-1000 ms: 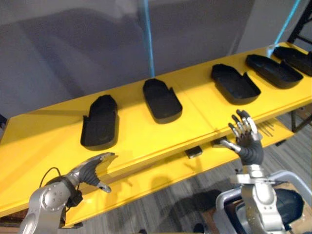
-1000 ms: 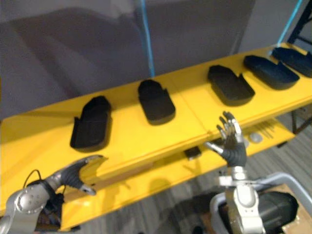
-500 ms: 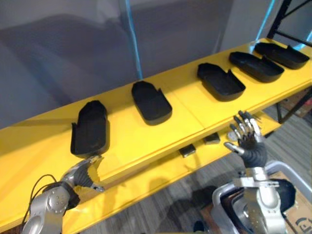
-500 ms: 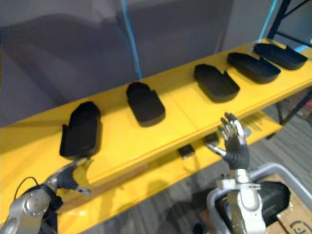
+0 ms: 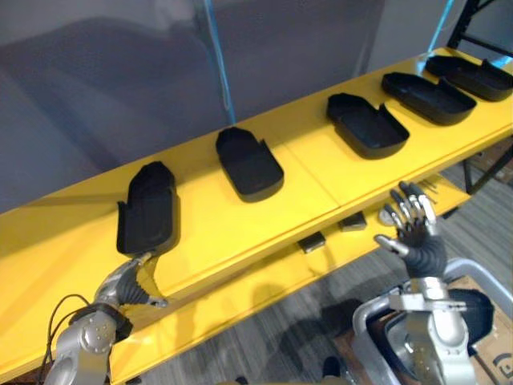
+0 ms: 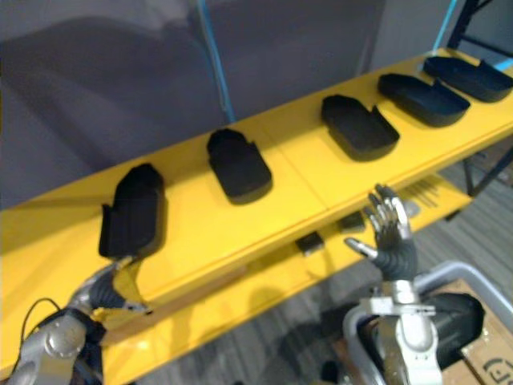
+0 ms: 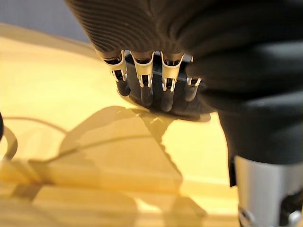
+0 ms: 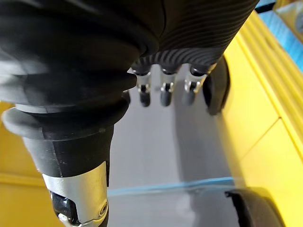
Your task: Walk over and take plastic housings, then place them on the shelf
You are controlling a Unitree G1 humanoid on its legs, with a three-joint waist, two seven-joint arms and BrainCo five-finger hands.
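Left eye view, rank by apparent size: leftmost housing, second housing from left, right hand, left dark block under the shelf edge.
1. leftmost housing: looks largest.
2. second housing: looks smaller than the leftmost.
3. right hand: smaller, though it is nearer the camera, so unsure.
4. left dark block: clearly smallest.

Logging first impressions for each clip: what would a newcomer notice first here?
Five black plastic housings lie in a row along the bright yellow surface. The open left hand is close to the near end of the leftmost housing; the open right hand is raised before the surface's front edge.
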